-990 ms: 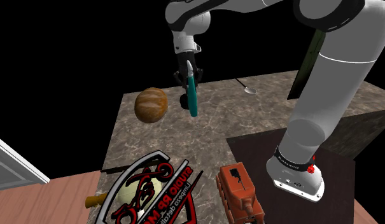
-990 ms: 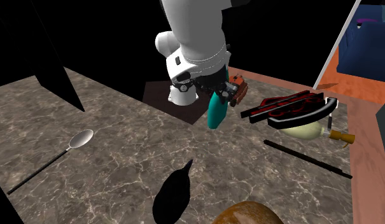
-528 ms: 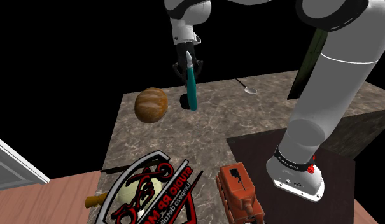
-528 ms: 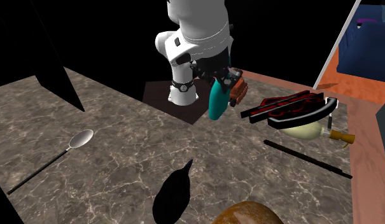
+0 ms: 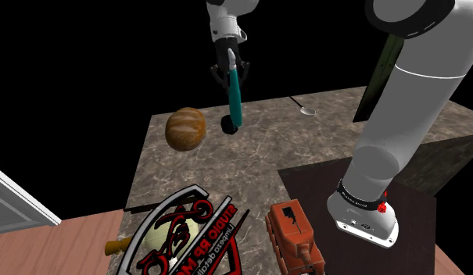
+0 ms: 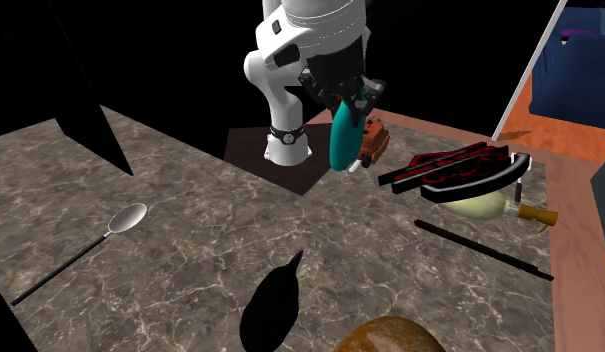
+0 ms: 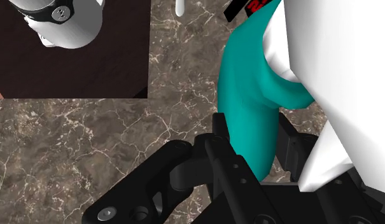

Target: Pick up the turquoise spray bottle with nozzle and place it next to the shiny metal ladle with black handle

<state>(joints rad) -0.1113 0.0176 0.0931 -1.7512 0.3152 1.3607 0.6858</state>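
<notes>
1. I see the marbled counter (image 5: 227, 168) spanning the work area, and the white arm (image 5: 406, 117) reaches out over it.
2. A round brown loaf (image 5: 185, 129) rests on the counter, toward the shoulder view's left.
3. The turquoise spray bottle (image 6: 342, 140) hangs roughly upright in the air, clear of the counter.
4. The gripper (image 5: 231, 72) clasps the bottle's upper part between both fingers.
5. The ladle (image 6: 125, 218) lies flat on the counter, well apart from the bottle.
</notes>
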